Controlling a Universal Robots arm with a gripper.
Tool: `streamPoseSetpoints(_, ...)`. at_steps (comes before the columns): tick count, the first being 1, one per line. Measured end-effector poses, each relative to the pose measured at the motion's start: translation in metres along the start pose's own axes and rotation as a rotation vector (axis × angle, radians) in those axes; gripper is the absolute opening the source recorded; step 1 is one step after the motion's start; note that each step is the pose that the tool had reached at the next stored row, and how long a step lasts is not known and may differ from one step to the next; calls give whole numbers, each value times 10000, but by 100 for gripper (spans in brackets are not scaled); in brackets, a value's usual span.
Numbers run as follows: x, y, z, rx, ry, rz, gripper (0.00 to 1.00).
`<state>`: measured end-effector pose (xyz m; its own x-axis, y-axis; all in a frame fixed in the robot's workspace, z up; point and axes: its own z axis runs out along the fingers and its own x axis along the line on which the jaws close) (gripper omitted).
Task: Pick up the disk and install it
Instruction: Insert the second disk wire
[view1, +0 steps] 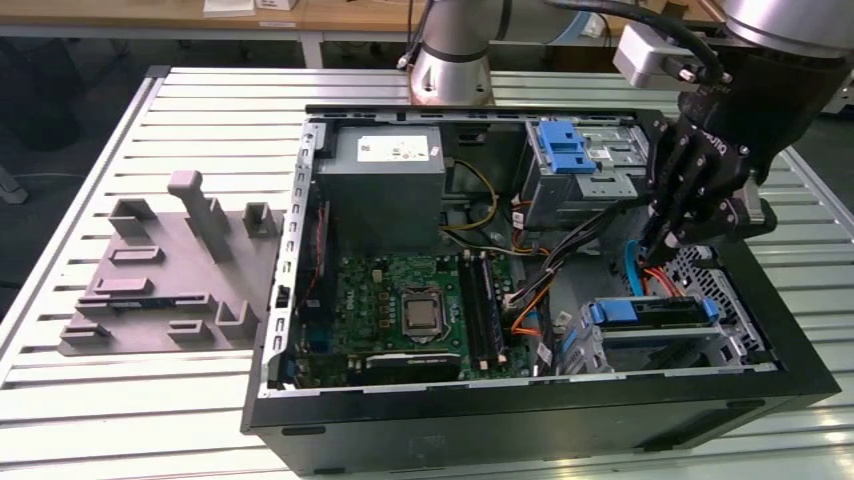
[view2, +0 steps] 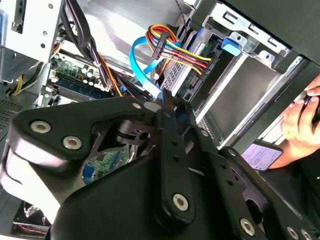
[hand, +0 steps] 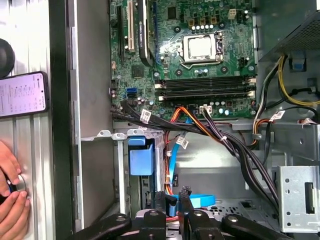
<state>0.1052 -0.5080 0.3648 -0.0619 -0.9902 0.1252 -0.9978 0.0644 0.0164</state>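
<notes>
The disk (view1: 650, 312) lies in the drive cage at the lower corner of the open computer case, on the exterior view's right; its blue carrier bracket faces up. In the first wrist view the disk's blue bracket (hand: 141, 159) sits in the bay beside the case wall. My gripper (view1: 661, 245) hangs just above and behind that cage, over a bundle of cables. In the first wrist view the gripper (hand: 173, 197) is shut to a narrow gap, with a blue flat cable (hand: 201, 200) between its fingers. In the second wrist view the gripper (view2: 165, 102) points at the cables.
A green motherboard (view1: 400, 305) fills the case floor, with a grey power supply box (view1: 387, 185) behind it. A second cage with a blue latch (view1: 567, 150) stands at the back. A grey fixture (view1: 167, 270) lies on the table. A person's hand (hand: 10, 200) and phone (hand: 22, 95) are outside the case wall.
</notes>
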Motion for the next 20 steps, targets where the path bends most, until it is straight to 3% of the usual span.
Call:
streamPoseSetpoints(1, -1, 0, 6, 1, 12, 0, 25)
streamPoseSetpoints(5, -4, -1, 32, 3, 50, 1, 25)
streamPoseSetpoints(9, -6, -1, 56, 3, 50, 2, 16)
streamPoseSetpoints(20, -8, -1, 68, 3, 38, 1, 16)
